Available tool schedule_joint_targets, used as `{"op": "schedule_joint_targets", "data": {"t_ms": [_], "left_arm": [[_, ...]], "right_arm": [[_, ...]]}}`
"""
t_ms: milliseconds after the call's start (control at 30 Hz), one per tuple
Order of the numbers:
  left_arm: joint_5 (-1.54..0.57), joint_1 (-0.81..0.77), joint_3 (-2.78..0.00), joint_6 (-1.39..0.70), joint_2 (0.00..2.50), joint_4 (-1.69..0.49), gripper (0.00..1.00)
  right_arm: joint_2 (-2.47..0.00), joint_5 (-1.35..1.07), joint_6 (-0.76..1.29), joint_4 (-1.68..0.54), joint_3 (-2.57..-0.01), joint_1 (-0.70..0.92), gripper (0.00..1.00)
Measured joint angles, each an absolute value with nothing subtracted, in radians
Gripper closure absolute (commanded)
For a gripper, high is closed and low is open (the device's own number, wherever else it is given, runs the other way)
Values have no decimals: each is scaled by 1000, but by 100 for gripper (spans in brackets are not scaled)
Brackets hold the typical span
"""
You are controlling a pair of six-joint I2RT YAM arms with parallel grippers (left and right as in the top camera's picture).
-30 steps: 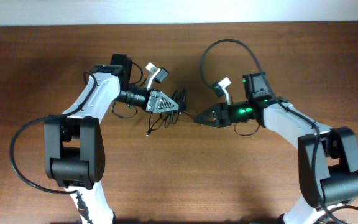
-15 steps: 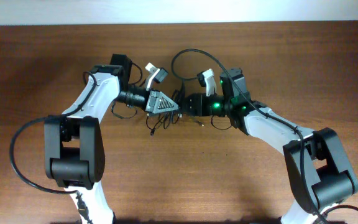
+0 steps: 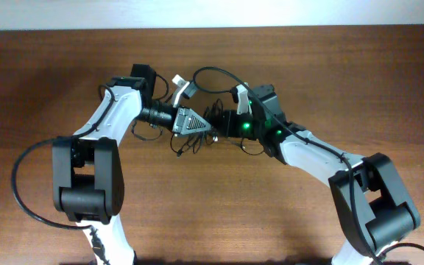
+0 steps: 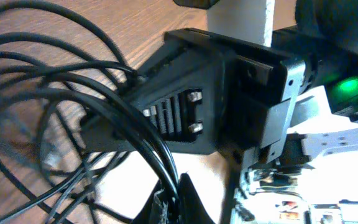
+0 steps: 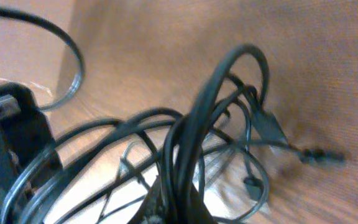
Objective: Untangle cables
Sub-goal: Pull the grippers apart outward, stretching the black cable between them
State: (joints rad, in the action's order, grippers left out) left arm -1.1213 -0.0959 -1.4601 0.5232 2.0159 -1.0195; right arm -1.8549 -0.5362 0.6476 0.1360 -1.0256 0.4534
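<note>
Left fingers point(image 3: 210, 126): closed on the cables point(image 5: 188, 134), with the strands pinched into one bunch at the tips. Cables: a knotted bundle at mid-surface point(image 3: 219, 210), between the two arms. Loose strands trail onto the wood below the left fingers, and a plug end point(image 5: 321, 155) lies flat. Right fingers point(image 3: 222, 125): almost tip to tip with the left, closed on the same bundle.

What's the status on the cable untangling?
Left fingers shut on thin black knotted cables. Right fingers at the same bundle, grip unclear. Loose strands trail on brown wooden table.
</note>
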Motion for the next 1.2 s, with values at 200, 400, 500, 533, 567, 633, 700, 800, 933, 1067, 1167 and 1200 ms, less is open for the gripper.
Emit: {"op": "schedule_joint_targets", "data": {"t_ms": [200,400,500,533,567,633,700,800,933,1067,1167,1200], "left_arm": [[-655,-103,-1458,138,2016,-916,100],[-564,-151,-1458,-29,2016,-924,100],[-643,-174,-1458,-44,2014,-926,100],[-662,-175,-1458,-47,2014,-925,100],[-680,-176,-1458,-49,2014,-922,100],[-727,-177,-1458,-50,2014,-916,100],[-682,-145,-1458,-56,2014,-908,100],[-720,-79,-1456,-72,2012,-923,100],[-745,58,-1398,-91,2010,-843,100],[-871,159,-1220,-170,2009,-697,100],[-984,205,-1142,-205,2009,-617,96],[-992,212,-1138,-208,2009,-609,80]], "right_arm": [[-1703,-535,584,-245,-1030,345,96],[-1512,-426,440,-695,-1037,186,96],[-1502,-412,396,-809,-1039,82,96],[-1501,-412,389,-829,-1040,55,96],[-1501,-408,385,-849,-1040,33,96],[-1500,-383,381,-899,-1040,-6,96],[-1494,-254,356,-969,-1032,-61,96],[-1493,-206,336,-978,-1031,-68,96],[-1491,-38,342,-1002,-1031,-92,96],[-1490,49,386,-1028,-1030,-90,96],[-1489,35,413,-990,-1030,-90,96],[-1489,4,405,-963,-1029,-90,96]]}}
